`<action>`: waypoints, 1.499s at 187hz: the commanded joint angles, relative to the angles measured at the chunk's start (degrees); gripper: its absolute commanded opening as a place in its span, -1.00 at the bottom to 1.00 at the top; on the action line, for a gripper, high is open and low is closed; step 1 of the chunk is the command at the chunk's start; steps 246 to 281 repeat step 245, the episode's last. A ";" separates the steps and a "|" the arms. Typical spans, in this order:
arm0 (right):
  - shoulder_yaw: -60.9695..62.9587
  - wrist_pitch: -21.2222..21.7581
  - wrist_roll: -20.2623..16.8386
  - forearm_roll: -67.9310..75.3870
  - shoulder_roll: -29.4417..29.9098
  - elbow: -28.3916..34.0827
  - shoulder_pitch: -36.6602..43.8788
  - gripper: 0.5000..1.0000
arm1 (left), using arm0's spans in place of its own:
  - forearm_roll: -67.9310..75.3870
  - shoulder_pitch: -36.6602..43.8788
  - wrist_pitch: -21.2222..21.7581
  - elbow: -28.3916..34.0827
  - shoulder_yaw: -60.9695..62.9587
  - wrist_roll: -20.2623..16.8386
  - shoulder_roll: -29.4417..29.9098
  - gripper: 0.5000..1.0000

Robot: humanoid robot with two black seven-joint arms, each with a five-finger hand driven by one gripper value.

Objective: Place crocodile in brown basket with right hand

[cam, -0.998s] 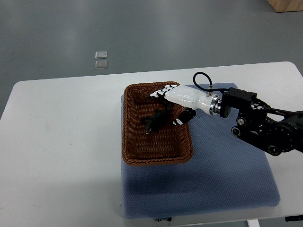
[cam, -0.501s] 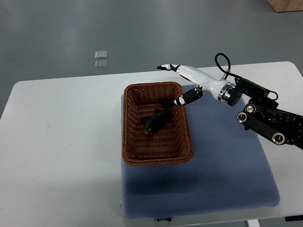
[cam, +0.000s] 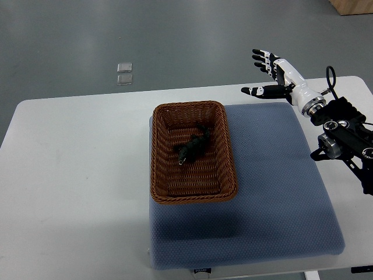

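A small dark crocodile toy [cam: 192, 147] lies inside the brown wicker basket [cam: 231, 154], near its middle. The basket stands on the left part of a blue mat [cam: 274, 192]. My right hand [cam: 269, 73], white with black fingertips, is raised at the upper right, well away from the basket, with its fingers spread and nothing in them. Its black arm [cam: 347, 137] enters from the right edge. The left arm does not show.
The mat lies on a white table [cam: 76, 175]. Two small clear squares [cam: 124, 73] sit on the grey floor beyond the table's far edge. A wooden box corner [cam: 352, 6] shows at the top right.
My right hand has let go of the crocodile, lifted out of the basket and drawn back up and to the right. The crocodile stays lying in the basket.
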 commanded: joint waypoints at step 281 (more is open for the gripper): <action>22.44 8.78 -2.25 11.13 5.58 -6.50 -6.93 0.72 | 0.00 0.06 0.00 0.00 0.00 0.00 0.00 1.00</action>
